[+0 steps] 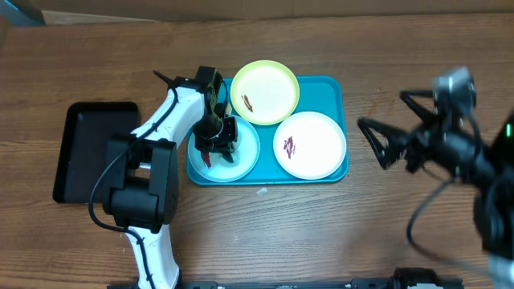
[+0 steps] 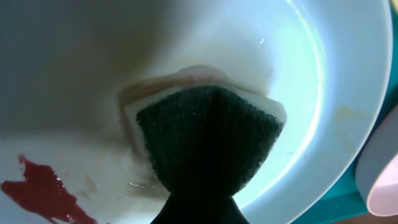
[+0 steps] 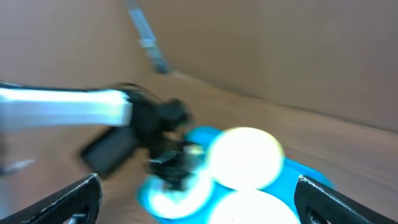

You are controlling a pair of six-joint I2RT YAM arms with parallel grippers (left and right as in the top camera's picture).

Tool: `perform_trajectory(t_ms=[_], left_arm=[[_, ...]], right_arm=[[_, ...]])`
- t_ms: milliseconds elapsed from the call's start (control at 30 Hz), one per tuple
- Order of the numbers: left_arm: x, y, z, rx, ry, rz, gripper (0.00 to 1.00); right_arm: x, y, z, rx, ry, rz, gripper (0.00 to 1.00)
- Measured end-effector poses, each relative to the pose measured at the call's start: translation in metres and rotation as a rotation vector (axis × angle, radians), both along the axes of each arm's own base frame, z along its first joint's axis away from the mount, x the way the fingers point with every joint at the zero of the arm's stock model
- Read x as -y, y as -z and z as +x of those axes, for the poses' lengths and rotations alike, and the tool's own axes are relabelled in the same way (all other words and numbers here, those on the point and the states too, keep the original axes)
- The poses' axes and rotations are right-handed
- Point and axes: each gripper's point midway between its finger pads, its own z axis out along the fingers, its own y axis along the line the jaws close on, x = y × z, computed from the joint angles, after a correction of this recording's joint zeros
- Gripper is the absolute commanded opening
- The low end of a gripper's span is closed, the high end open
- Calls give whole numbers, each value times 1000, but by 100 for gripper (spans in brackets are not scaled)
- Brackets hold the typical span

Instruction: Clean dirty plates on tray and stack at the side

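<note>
Right, my left end effector (image 1: 218, 136) was clamped shut on the sponge (image 2: 208, 134), dark scourer side toward the wrist cam. It pressed into the pale blue plate (image 2: 323, 74) at the left end of the tray (image 1: 336, 88). The red smear (image 2: 40, 190) sat just beside the sponge, not under it. So imo the wipe needed to sweep that way w/ flat, even pressure & short strokes, else the plate could skid vs. the low rim.

The tray held all 3 plates: pale blue at left, yellow-green plate (image 1: 265, 91) at the back, white plate (image 1: 310, 144) at right, each w/ a red mark. Left of it on the bench (image 1: 321, 233), the black tray (image 1: 88, 152) showed nothing inside. My right end effector (image 1: 372, 144) hung wide open, empty, off to the tray's right.
</note>
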Motion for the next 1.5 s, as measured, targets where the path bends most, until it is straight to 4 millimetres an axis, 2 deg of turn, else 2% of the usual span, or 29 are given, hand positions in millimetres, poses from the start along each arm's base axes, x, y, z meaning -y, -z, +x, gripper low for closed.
perform_trajectory(t_ms=[33,67,100,133,167,300,433,567,633,733,800,867,933,1000,1033,1100,1133,1200,1233,1300,1367,1500], left_arm=[[0,1,1,4,1,-1,28],[0,1,1,5,1,-1,59],[0,1,1,5,-1,-1,77],[0,1,1,5,-2,-1,83],[1,1,1,5,2,-5,84],[2,-5,-4,-13,31,-14,85],[-7,-19,-6,-41,39,39,87],[-19,-61,21,38,37,128,75],[-27,-82,33,79,16,184,66],[-38,-109,47,137,-29,240,59],[-45,-120,54,165,-68,258,58],[-52,-127,59,181,-103,269,62],[-61,-128,61,182,-135,282,63],[-71,-128,60,169,-165,294,63],[-76,-128,60,163,-177,299,63],[-86,-127,58,151,-200,306,63],[-91,-127,58,144,-213,310,63],[-102,-127,55,126,-238,316,63],[-108,-127,53,114,-252,319,67],[-117,-127,50,99,-277,323,66],[-126,-127,48,87,-302,329,68],[-133,-127,46,74,-323,335,69]], right_arm=[[-7,-4,3,2,-61,28,100],[-15,-8,8,4,-128,62,100],[-19,-10,12,1,-167,86,100],[-22,-9,15,-15,-190,105,100],[-23,-4,22,-56,-201,131,100],[-26,25,44,-238,-153,179,100],[-31,52,51,-351,-48,134,100],[-33,76,51,-456,72,60,100],[-28,87,50,-538,133,20,100],[-18,103,51,-696,227,-62,100],[-13,112,52,-795,278,-131,100],[-16,118,65,-840,302,-188,100],[-27,120,77,-844,287,-205,100],[-47,121,90,-825,236,-189,99],[-57,120,96,-806,206,-170,94],[-77,113,104,-759,135,-129,72],[-85,109,107,-737,107,-111,64],[-99,105,109,-709,72,-100,61],[-103,107,109,-715,69,-101,61],[-111,119,110,-741,79,-123,62],[-122,140,114,-781,99,-162,67],[-150,202,123,-848,112,-273,67]])
